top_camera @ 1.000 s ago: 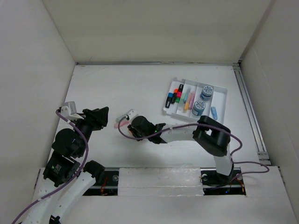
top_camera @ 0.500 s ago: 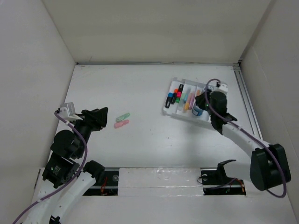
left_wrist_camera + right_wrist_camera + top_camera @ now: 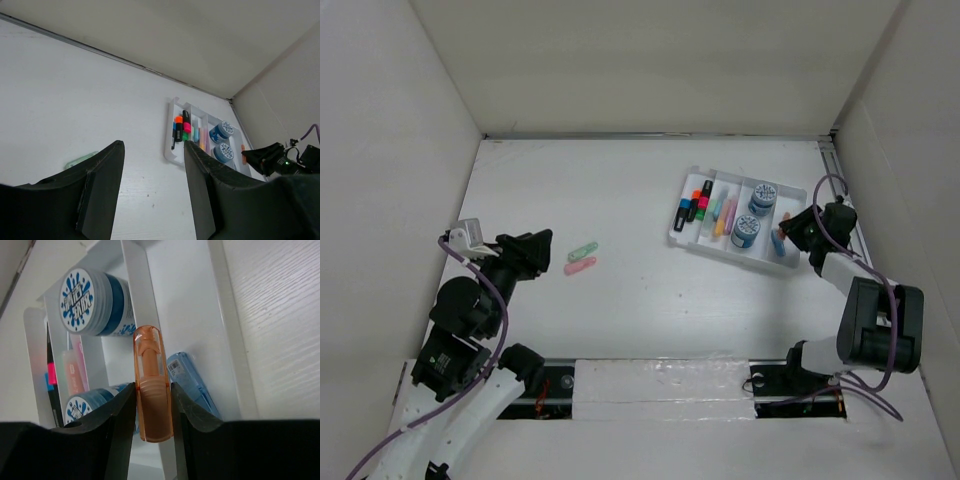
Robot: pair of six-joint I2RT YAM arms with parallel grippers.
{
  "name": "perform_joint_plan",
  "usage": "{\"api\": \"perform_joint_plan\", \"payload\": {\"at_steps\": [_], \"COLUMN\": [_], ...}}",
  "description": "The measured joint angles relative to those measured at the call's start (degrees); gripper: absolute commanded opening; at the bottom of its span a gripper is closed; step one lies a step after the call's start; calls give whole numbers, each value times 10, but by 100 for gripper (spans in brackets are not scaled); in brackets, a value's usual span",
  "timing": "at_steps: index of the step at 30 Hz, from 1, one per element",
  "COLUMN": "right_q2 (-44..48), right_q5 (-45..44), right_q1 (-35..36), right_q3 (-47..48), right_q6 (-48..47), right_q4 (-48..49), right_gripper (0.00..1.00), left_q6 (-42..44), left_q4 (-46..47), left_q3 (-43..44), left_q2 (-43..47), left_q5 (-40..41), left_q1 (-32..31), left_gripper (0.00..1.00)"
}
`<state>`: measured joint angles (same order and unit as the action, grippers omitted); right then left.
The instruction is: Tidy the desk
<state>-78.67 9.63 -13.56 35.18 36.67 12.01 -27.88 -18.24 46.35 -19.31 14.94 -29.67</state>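
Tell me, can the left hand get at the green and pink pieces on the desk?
Probably yes. The left hand is open, raised well above the desk near the green piece and pink piece; the right hand is away at the tray, holding an orange piece.

Matte white desk (image 3: 280, 315) showing a fine grain up close, the tray (image 3: 222, 315) in smooth, glossy white plastic, and a translucent orange plastic case (image 3: 152, 385) gleaming between matte black fingers (image 3: 107, 440).

At the tabletop (image 3: 620, 190) there were one white tray (image 3: 720, 176), two blue-lidded jars (image 3: 763, 198), one green case (image 3: 583, 250), one pink case (image 3: 580, 265), one orange case (image 3: 152, 390) and one blue case (image 3: 192, 382).
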Motion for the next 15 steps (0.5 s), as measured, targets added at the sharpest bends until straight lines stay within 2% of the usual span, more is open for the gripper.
{"api": "perform_joint_plan", "payload": {"at_steps": [1, 2, 8, 9, 10, 11, 12, 13, 15], "right_q2": [-7, -9, 40, 56, 69, 71, 90, 95, 93], "right_q5": [10, 17, 20, 13, 8, 1, -2, -9, -22], "right_q1": [0, 0, 12, 25, 41, 43, 86, 114, 198], "right_q3": [0, 0, 0, 0, 1, 1, 7, 11, 28], "right_q6": [2, 4, 9, 8, 4, 2, -7, -10, -23], "right_q4": [0, -1, 0, 0, -1, -2, -2, -2, -1], "right_gripper": [44, 54, 62, 55, 39, 16, 6, 0, 0], "left_q6": [0, 0, 0, 0, 0, 0, 0, 0, 0], "left_q4": [0, 0, 0, 0, 0, 0, 0, 0, 0], "left_q3": [0, 0, 0, 0, 0, 0, 0, 0, 0], "left_q2": [-1, -2, -3, -4, -5, -6, -7, -8, -8], "left_q5": [0, 0, -1, -2, -2, -2, -2, -2, -2], "left_q1": [0, 0, 0, 0, 0, 0, 0, 0, 0], "left_gripper": [47, 47, 47, 47, 47, 47, 47, 47, 47]}}
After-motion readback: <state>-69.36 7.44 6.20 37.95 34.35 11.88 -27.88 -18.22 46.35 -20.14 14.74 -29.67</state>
